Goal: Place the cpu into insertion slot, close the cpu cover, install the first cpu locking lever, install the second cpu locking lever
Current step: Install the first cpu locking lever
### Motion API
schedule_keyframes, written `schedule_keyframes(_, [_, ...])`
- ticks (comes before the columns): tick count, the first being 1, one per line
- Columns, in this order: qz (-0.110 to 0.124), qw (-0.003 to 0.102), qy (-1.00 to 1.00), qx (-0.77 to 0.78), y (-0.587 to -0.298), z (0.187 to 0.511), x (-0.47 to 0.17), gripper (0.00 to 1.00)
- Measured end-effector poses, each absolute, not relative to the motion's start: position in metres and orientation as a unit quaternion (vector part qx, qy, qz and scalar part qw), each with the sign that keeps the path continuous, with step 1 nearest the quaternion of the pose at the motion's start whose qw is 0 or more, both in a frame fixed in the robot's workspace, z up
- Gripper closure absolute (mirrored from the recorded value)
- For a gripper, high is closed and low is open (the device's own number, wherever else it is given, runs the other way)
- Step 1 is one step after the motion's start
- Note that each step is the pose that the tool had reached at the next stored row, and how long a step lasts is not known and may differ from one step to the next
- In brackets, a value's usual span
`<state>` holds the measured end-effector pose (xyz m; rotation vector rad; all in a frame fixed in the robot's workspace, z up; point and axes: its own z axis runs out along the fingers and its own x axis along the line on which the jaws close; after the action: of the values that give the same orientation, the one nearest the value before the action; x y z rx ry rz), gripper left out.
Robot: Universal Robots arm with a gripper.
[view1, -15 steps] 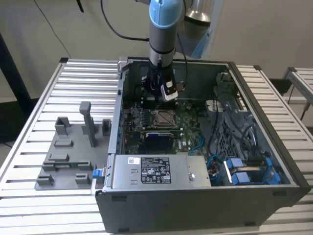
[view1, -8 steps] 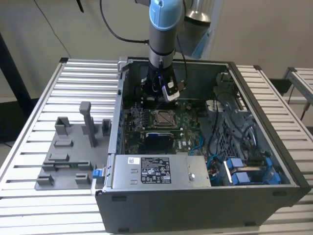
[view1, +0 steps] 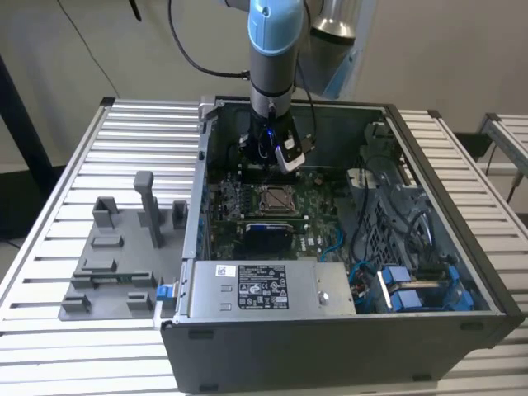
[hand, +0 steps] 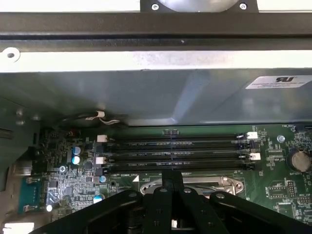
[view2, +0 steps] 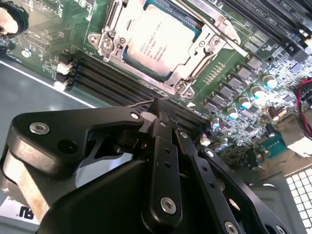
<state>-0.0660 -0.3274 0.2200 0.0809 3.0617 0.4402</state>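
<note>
The cpu (view2: 156, 41) lies flat in the insertion slot (view1: 276, 200) on the green board, its silvery top showing through the window of the cpu cover (view2: 197, 61). The cover lies down over the chip. A thin silver lever (view2: 222, 30) runs along one side of the socket. My gripper (view2: 158, 113) hangs just beyond the socket's edge, over the black memory slots (hand: 175, 151), with its black fingers pressed together. A thin metal rod (view2: 136, 104) ends right at the fingertips; I cannot tell whether it is gripped. In the exterior view the gripper (view1: 268, 165) sits behind the socket.
The board lies inside an open computer case (view1: 462, 272). A grey box with a white label (view1: 264, 289) stands along the near side. A few blue cables show near the case's middle. A grey fixture plate (view1: 124, 256) rests on the slatted table at the left.
</note>
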Motion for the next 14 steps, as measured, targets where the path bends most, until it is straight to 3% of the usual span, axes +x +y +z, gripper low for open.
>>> schedule_keyframes(6, [0.143, 0.026, 0.989, 0.026, -0.3263, 0.2194, -0.0692, 0.89])
schedule_keyframes(14, [0.146, 0.037, 0.988, 0.024, -0.3263, 0.2162, -0.0747, 0.89])
